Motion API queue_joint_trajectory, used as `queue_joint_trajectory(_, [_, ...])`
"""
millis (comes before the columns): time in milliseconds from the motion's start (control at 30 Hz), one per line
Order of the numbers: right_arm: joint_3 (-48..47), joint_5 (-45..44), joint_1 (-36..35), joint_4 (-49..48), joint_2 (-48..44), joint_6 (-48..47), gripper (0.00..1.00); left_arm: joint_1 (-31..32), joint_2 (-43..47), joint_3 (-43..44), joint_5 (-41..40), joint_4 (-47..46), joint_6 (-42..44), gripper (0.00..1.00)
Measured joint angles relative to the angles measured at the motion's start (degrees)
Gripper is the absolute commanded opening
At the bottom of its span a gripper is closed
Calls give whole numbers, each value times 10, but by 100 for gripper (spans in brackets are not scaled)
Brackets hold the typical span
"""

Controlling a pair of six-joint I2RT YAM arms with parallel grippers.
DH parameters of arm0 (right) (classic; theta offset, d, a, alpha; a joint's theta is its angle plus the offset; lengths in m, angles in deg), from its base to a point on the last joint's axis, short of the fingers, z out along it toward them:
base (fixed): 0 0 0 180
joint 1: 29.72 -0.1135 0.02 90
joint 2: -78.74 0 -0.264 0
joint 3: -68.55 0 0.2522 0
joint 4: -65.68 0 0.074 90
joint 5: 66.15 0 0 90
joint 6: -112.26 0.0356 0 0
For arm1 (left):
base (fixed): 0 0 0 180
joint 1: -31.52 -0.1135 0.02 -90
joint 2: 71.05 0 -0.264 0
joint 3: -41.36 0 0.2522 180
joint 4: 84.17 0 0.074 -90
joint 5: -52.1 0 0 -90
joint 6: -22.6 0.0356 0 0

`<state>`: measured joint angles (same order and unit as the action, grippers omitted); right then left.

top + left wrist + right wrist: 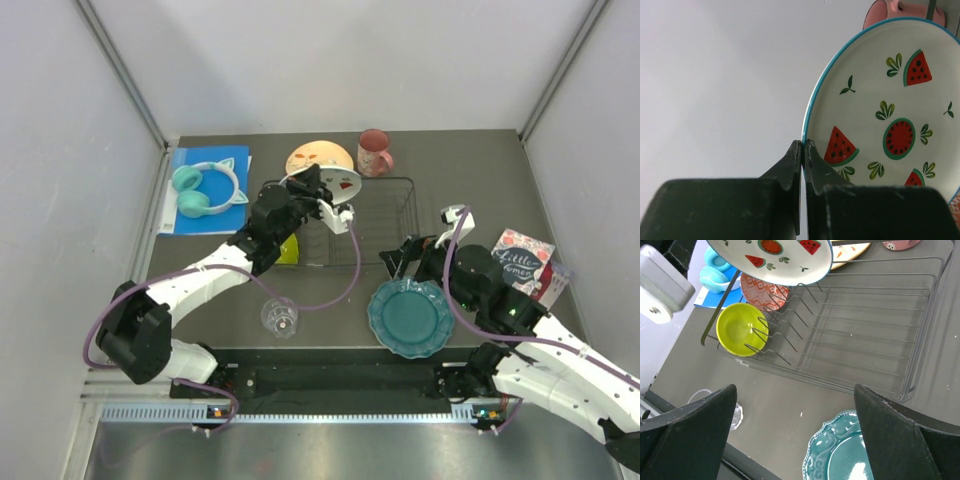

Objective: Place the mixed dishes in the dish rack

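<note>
**Left tool clamps the watermelon plate over the rack; right tool stands wide and empty**

The left tool (803,146) is pinched fully closed on the blue rim of the white plate (880,110). The plate bears red watermelon shapes and is held up on edge over the left end of the dish rack (385,215). Directly under the held plate, the red-patterned bowl (765,291) and the lime-green bowl (741,328) sit among the wires at that end of the rack. Past the tool, beyond the rack's far side, are the pink mug (375,152) and the cream floral plate (318,158).

The right tool (795,395) has its fingers spread as wide as they go and holds nothing. It hangs over the worktop (790,405) on the near side of the rack. The teal scalloped plate (840,452) lies flat just below it, toward its right finger. The small clear glass (735,412) stands beside its left finger.
</note>
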<state>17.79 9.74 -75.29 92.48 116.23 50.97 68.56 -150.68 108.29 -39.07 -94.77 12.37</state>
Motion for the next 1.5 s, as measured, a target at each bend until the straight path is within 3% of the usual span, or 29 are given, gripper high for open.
queue_joint_trajectory(533, [0, 3, 5, 0, 0, 0, 100, 3, 3, -26, 59, 0, 75, 0])
queue_joint_trajectory(900, [0, 8, 15, 0, 1, 0, 100, 19, 32, -52, 1, 35, 60, 1])
queue_joint_trajectory(933, [0, 9, 15, 0, 2, 0, 100, 23, 37, -52, -9, 38, 57, 13])
queue_joint_trajectory(1033, [0, 11, 16, 0, 7, 0, 100, 44, 47, -52, -53, 50, 44, 27])
queue_joint_trajectory(1267, [0, 12, 16, 2, 20, 0, 100, 70, 51, -56, -114, 95, 6, 36])
queue_joint_trajectory(1300, [0, 12, 18, 3, 19, 0, 100, 71, 51, -57, -120, 97, 1, 51])
queue_joint_trajectory(1333, [-1, 12, 19, 3, 19, 0, 100, 72, 51, -57, -125, 101, -2, 76])
queue_joint_trajectory(1467, [-2, 12, 25, 4, 18, 0, 100, 74, 53, -57, -146, 104, -15, 79])
queue_joint_trajectory(1500, [-2, 11, 25, 5, 17, 0, 100, 75, 55, -57, -150, 104, -18, 90])
